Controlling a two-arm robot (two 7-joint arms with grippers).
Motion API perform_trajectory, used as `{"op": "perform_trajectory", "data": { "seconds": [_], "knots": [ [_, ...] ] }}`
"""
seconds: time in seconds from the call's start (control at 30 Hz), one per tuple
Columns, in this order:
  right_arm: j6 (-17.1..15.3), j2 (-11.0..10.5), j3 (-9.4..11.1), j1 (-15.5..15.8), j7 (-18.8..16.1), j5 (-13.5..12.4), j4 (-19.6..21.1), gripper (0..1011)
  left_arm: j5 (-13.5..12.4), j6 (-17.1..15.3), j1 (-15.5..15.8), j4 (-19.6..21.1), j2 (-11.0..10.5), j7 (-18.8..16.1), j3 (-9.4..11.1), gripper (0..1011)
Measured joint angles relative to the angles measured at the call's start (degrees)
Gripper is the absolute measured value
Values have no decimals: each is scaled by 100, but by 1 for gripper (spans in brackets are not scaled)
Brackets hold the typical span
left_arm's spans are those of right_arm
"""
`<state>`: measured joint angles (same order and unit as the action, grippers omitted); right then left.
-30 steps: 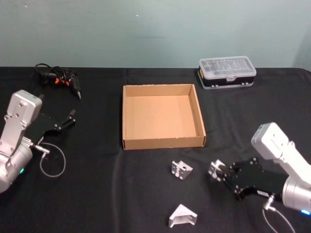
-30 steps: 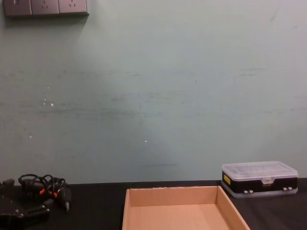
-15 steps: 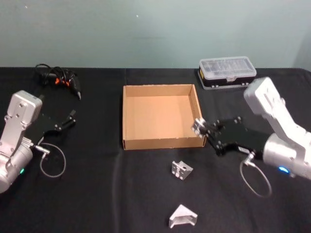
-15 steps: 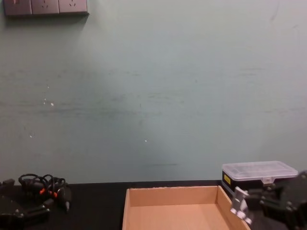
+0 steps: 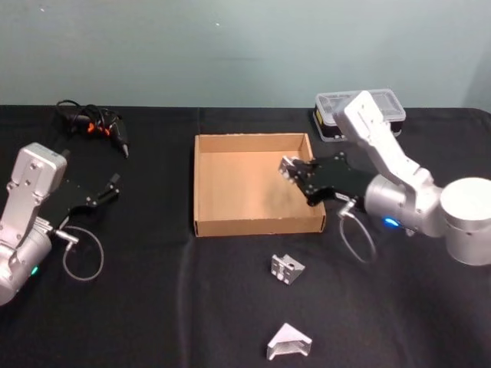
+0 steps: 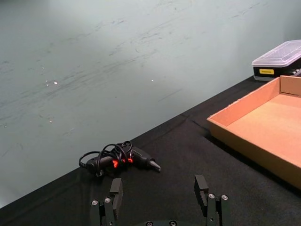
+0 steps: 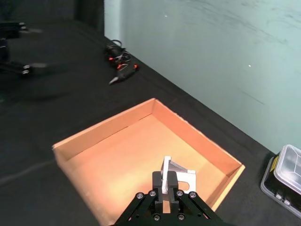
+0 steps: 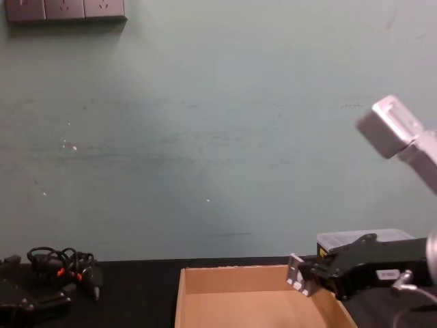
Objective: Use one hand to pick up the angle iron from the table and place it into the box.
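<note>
- Black bench (image 5: 153, 307) is mostly bare, so clutter isn't my worry. The drop is. That tan cardboard box (image 5: 253, 225) has low walls. The right claw (image 5: 296, 173) hangs over its right half, clamped on the angle iron (image 5: 289, 166), and I reckon it's a fair way above the box floor. Let go from up there and the metal could bounce or tip over the right wall onto the bench.

- Agreed, and the grip looks skinny too. In the right wrist view the fingers (image 7: 172, 181) pinch one flange edge-on, so I'd guess the piece can swivel on release. Other risk: the arm goes lower, its cable loop (image 5: 357, 238) or housing catches the right wall, and it shoves the light box sideways. The left claw (image 5: 107, 188) is parked at the bench's left side, fingers apart, holding nothing.

- Which view would you trust for what?

- Head view tells you where over the box the piece sits. It also shows two spare brackets (image 5: 286, 268) on the bench in front of the box, but gives no real sense of height. Chest view is side-on, so you get the piece against the box rim, though not how far in it is from the front wall. Only the wrist view shows the actual pinch.
</note>
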<state>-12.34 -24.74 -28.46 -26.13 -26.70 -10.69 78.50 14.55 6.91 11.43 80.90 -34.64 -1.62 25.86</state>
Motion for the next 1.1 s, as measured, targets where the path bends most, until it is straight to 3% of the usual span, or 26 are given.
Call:
{"op": "perform_trajectory", "data": {
  "seconds": [0.27, 0.6, 1.1],
  "knots": [
    [180, 468, -20, -310, 93, 119, -785, 77, 0, 0, 1, 0, 0, 0, 0, 1004],
    [176, 440, -18, -293, 96, 115, -728, 94, 0, 0, 0, 0, 0, 0, 0, 1005],
    [164, 420, -11, -278, 94, 103, -692, 562, 0, 0, 0, 0, 0, 0, 0, 1005]
  ]
}}
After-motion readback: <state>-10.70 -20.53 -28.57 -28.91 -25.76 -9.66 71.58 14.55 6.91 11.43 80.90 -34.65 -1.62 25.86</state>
